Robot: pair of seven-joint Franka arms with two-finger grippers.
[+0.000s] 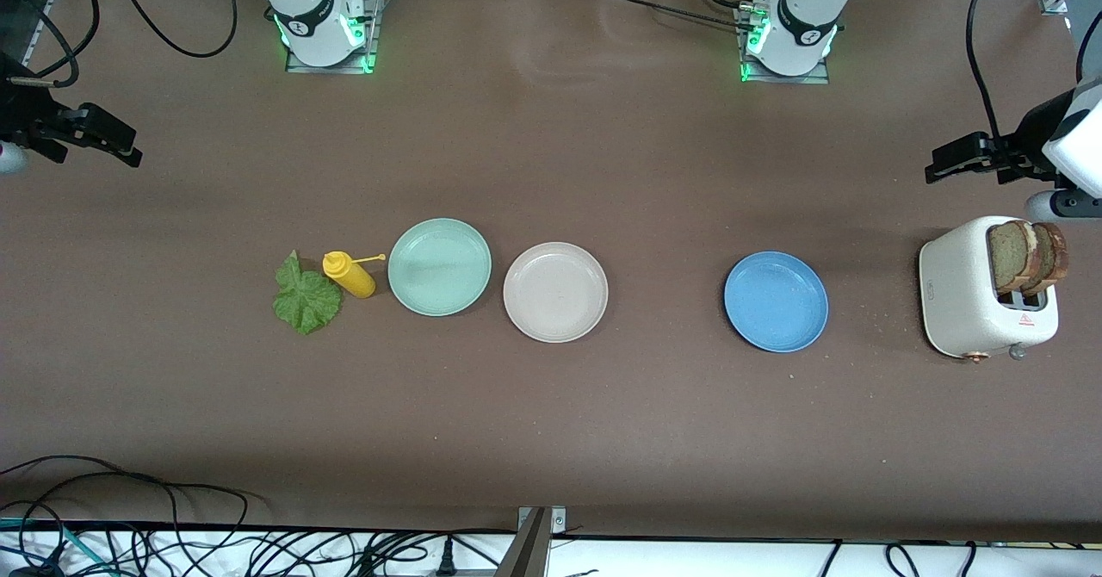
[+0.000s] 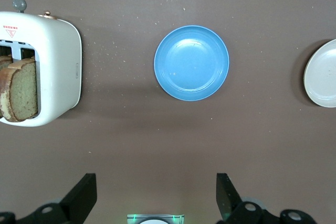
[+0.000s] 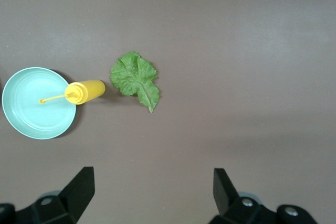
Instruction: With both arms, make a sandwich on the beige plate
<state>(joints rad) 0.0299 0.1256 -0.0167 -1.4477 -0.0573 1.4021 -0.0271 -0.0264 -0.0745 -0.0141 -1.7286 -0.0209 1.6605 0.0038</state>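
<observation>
Brown table [image 1: 551,439] holds a white toaster [image 1: 968,301] at the left arm's end with two brown-crusted bread slices [image 1: 1026,256] standing in its slots, lower parts hidden inside. Then, in a row toward the right arm's end: round blue plate [image 1: 776,301], empty beige plate [image 1: 555,292] mid-table, mint-green plate [image 1: 439,266] just beside it, yellow squeeze bottle [image 1: 349,274], crinkled lettuce leaf [image 1: 306,295] flat on the table. Left gripper [image 2: 156,198] hangs above the table near the toaster, right gripper [image 3: 153,195] above the table at its own end, both cut off at the view edges, fingers spread wide, holding nothing.

Brown table [image 1: 551,439] evenly lit; black cables [image 1: 129,508] along near edge.
</observation>
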